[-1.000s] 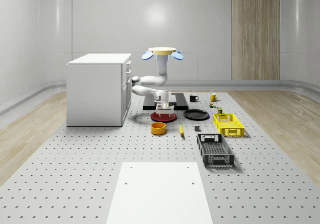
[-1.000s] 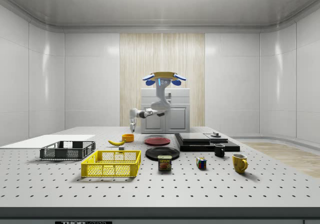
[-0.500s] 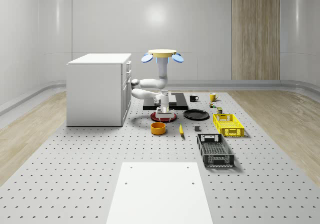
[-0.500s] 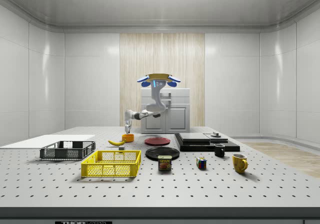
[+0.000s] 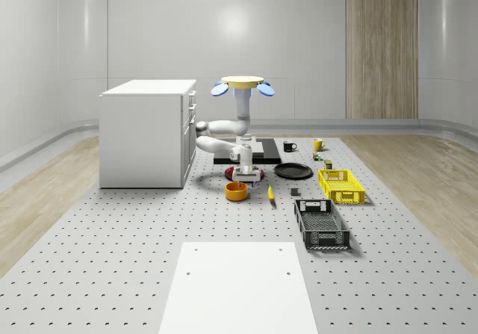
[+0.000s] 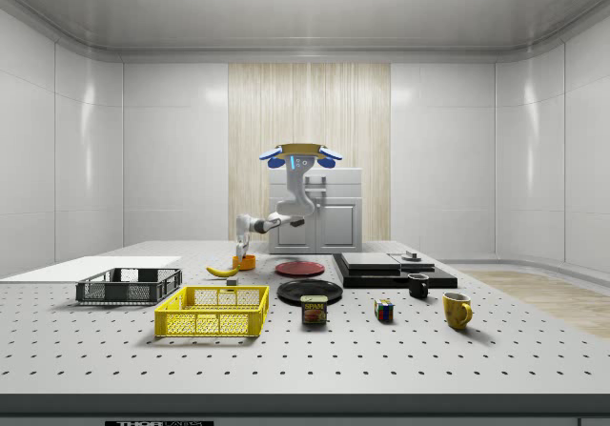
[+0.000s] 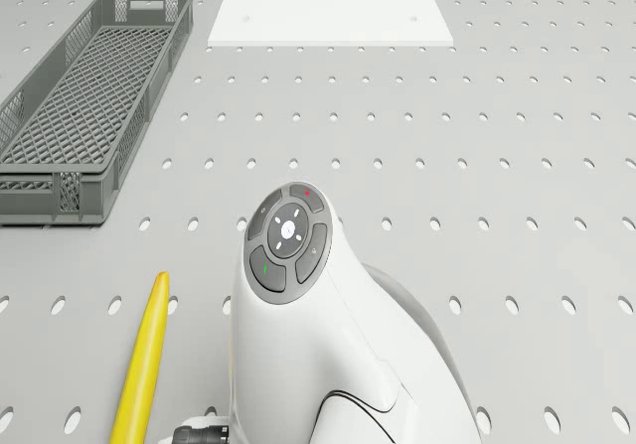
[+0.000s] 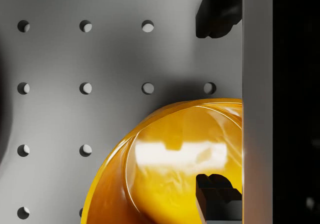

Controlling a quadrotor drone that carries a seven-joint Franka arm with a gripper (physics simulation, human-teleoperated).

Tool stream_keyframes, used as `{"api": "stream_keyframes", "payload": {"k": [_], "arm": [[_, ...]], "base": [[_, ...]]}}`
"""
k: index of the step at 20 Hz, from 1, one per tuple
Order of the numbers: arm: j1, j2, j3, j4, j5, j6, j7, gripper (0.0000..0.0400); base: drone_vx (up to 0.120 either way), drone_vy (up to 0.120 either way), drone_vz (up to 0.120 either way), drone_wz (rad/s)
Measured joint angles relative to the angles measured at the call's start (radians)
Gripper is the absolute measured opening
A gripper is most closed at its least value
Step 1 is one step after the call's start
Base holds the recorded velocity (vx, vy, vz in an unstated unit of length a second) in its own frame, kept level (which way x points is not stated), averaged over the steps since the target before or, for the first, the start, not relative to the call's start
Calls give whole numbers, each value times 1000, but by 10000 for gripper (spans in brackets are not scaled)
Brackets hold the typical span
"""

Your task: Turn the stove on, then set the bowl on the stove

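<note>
The orange bowl [image 5: 236, 191] sits on the table [image 5: 134, 259] right under the gripper [image 5: 243, 174], whose fingers [image 8: 215, 16] are spread wide, one over the bowl, holding nothing, while the drone [image 5: 242, 85] hovers above.

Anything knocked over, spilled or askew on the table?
Nothing stands out. The orange bowl sits upright under the gripper; the banana, crates and plates lie flat, and both mugs stand upright. The drone hovers above the red plate.

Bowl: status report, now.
Drone hovering near the red plate. Hand open, right above the orange bowl, fingers astride its rim. Bowl on the table, not gripped. Banana beside it, apart.
</note>
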Motion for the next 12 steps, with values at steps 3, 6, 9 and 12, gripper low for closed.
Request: {"api": "stream_keyframes", "payload": {"k": [3, 6, 9, 12], "arm": [[-13, 7, -5, 18, -6, 3, -2, 400], [-22, 11, -7, 28, -9, 4, -3, 400], [-34, 16, -4, 43, -7, 4, -5, 400], [-42, 20, -9, 55, -12, 7, -6, 400]], "base": [[0, 0, 0, 0], [0, 0, 0, 0], [0, 0, 0, 0], [0, 0, 0, 0]]}}
